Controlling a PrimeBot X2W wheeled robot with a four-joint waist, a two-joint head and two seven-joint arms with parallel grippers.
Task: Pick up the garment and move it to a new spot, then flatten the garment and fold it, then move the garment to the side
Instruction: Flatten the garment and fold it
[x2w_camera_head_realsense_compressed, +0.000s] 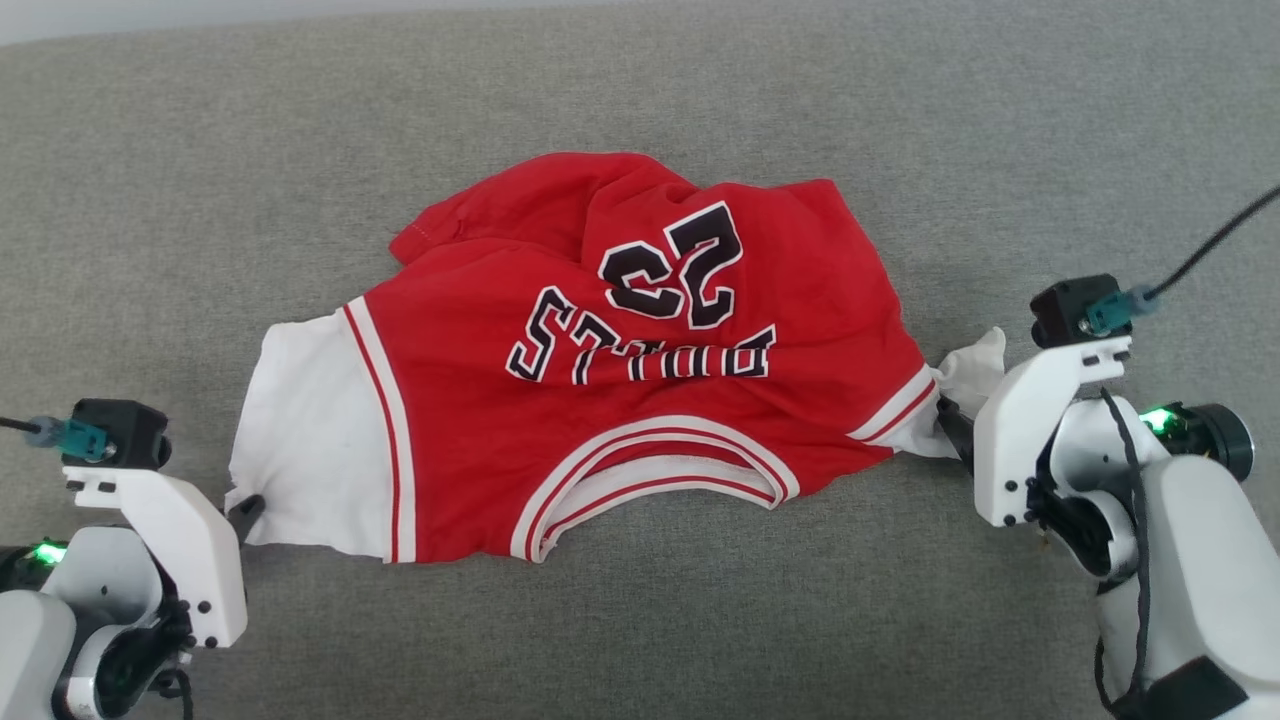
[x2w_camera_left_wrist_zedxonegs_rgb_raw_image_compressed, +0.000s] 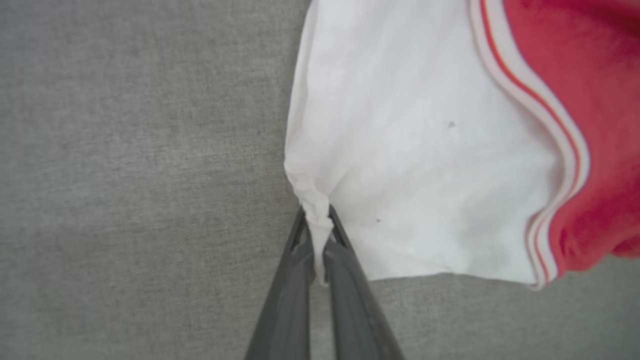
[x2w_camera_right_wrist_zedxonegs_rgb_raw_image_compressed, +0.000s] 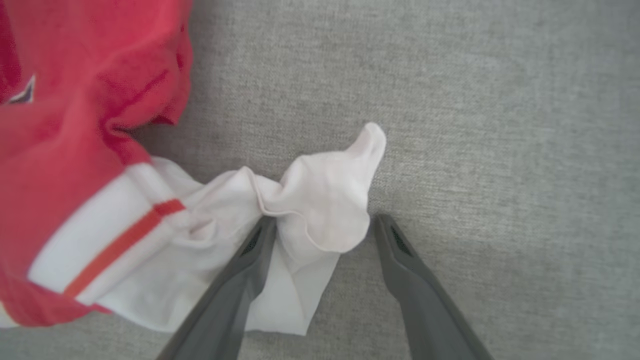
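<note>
We see the garment (x2w_camera_head_realsense_compressed: 640, 405) rumpled, unfolded on grey surface (x2w_camera_head_realsense_compressed: 200, 150). L gripper (x2w_camera_left_wrist_zedxonegs_rgb_raw_image_compressed: 317, 216) pinches white sleeve (x2w_camera_left_wrist_zedxonegs_rgb_raw_image_compressed: 400, 150) corner; R gripper (x2w_camera_right_wrist_zedxonegs_rgb_raw_image_compressed: 325, 221) spread wide around other sleeve (x2w_camera_right_wrist_zedxonegs_rgb_raw_image_compressed: 210, 220). We judge flattening, folding, side-move remain.

You're looking at one garment (x2w_camera_head_realsense_compressed: 640, 400), two tools, namely left tool (x2w_camera_left_wrist_zedxonegs_rgb_raw_image_compressed: 316, 220) and right tool (x2w_camera_right_wrist_zedxonegs_rgb_raw_image_compressed: 324, 222), one grey fabric surface (x2w_camera_head_realsense_compressed: 200, 180).

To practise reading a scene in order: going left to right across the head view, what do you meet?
Left gripper, shut on the garment → its flat white sleeve → red body with the number 23 → crumpled white sleeve → right gripper, open.
</note>
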